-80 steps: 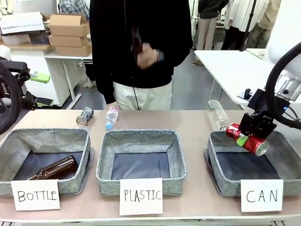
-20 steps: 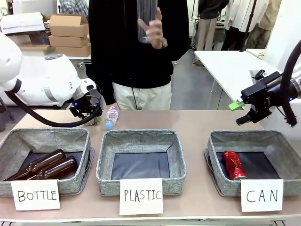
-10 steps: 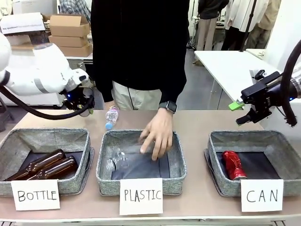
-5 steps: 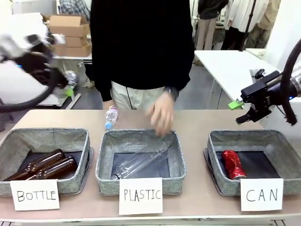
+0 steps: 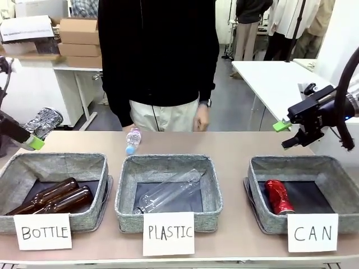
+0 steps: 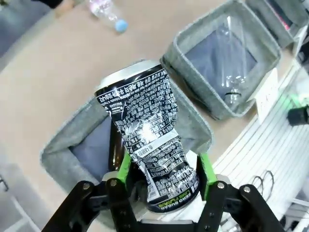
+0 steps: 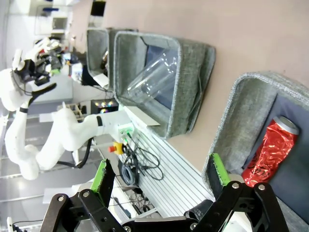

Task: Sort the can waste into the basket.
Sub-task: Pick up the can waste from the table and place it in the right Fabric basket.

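Now dark can [image 6: 147, 145] clamped in left fingers [image 6: 124, 166], long axis along them.

The grey woven basket signed "CAN" [image 5: 336, 168] stands open-topped: a shiny red dented can [image 5: 279, 196] lies along its left wall, the rest of its dark floor bare. The right gripper [image 5: 285, 134], jaws spread, hangs higher up, near its far left corner. Behind the 3 baskets the tan table [image 5: 235, 143] lies bare except 1 small clear plastic bottle [image 5: 133, 139]. A person's hand [image 5: 201, 120] hangs at the far edge.
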Tool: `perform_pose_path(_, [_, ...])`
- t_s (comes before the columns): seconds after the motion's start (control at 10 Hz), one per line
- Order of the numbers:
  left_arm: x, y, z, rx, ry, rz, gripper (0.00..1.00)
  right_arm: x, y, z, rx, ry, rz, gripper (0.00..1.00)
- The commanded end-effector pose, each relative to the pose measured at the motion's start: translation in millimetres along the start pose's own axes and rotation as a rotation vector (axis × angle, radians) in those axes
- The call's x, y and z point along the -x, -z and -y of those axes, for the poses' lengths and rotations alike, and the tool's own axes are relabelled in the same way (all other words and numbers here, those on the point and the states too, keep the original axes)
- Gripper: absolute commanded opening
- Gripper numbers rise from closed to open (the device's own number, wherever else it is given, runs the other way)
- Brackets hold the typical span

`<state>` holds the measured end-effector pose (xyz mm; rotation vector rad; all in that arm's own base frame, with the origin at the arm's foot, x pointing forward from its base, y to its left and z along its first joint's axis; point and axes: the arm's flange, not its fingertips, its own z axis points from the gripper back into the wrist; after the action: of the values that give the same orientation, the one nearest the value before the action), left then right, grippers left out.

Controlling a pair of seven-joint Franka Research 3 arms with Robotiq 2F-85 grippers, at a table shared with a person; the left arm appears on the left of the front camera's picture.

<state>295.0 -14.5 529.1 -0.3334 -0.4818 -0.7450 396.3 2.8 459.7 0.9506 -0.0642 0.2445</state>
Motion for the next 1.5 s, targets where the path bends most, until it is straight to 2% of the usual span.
perform_pose_path(0.0, [-28.5, 2.7, -3.7, 0.023, 0.009, -0.013, 0.0, -0.5, -0.5, -2.9, 0.013, 0.02, 0.0, 1.0])
perform_pose_path(0.1, [0.0, 0.0, 0.0, 0.0, 0.0, 0.0, 0.62, -0.5, -0.5, -2.9, 0.013, 0.02, 0.0, 1.0])
perform_pose_path(0.2, [-36.8, 56.8, 2.0, 0.169, 0.232, 0.014, 0.62, 0.0, 0.1, 0.1, 0.0, 0.0, 0.0, 1.0])
perform_pose_path(0.3, [-96.7, 109.3, 27.4, 0.289, 0.452, 0.006, 0.62, 9.2, -26.8, -10.6, 0.045, 0.001, 0.059, 1.0])
perform_pose_path(0.4, [-163.4, 152.0, 76.3, 0.426, 0.702, 0.007, 0.62, 31.5, -64.8, -6.5, 0.078, 0.019, 0.16, 1.0])
perform_pose_path(0.6, [-243.4, 201.2, 175.6, 0.495, 1.05, -0.054, 0.62, 101.8, -136.6, 27.8, 0.122, 0.147, 0.348, 1.0])
perform_pose_path(0.7, [-270.1, 213.8, 223.8, 0.527, 1.171, -0.057, 0.62, 143.6, -159.5, 49.2, 0.164, 0.236, 0.399, 1.0])
perform_pose_path(0.8, [-299.2, 226.5, 274.4, 0.569, 1.275, -0.057, 0.62, 184.4, -170.4, 71.8, 0.151, 0.31, 0.43, 1.0])
perform_pose_path(0.9, [-318.2, 240.9, 316.2, 0.608, 1.338, -0.045, 0.62, 211.3, -170.0, 89.4, 0.134, 0.364, 0.45, 1.0])
perform_pose_path(1.0, [-326.5, 257.2, 353.2, 0.552, 1.402, -0.003, 0.62, 232.6, -166.7, 103.2, 0.101, 0.405, 0.466, 1.0])
perform_pose_path(1.1, [-328.0, 279.4, 384.5, 0.568, 1.447, 0.046, 0.62, 247.1, -171.0, 110.4, 0.081, 0.412, 0.495, 1.0])
perform_pose_path(1.2, [-329.3, 304.3, 408.3, 0.454, 1.474, 0.116, 0.62, 259.5, -174.8, 111.2, 0.05, 0.416, 0.553, 1.0])
perform_pose_path(1.3, [-336.0, 331.7, 421.3, 0.329, 1.425, 0.147, 0.62, 250.0, -173.3, 112.9, 0.116, 0.409, 0.489, 1.0])
perform_pose_path(1.4, [-344.3, 356.3, 427.0, 0.277, 1.333, 0.103, 0.62, 250.0, -173.3, 112.9, 0.116, 0.409, 0.489, 1.0])
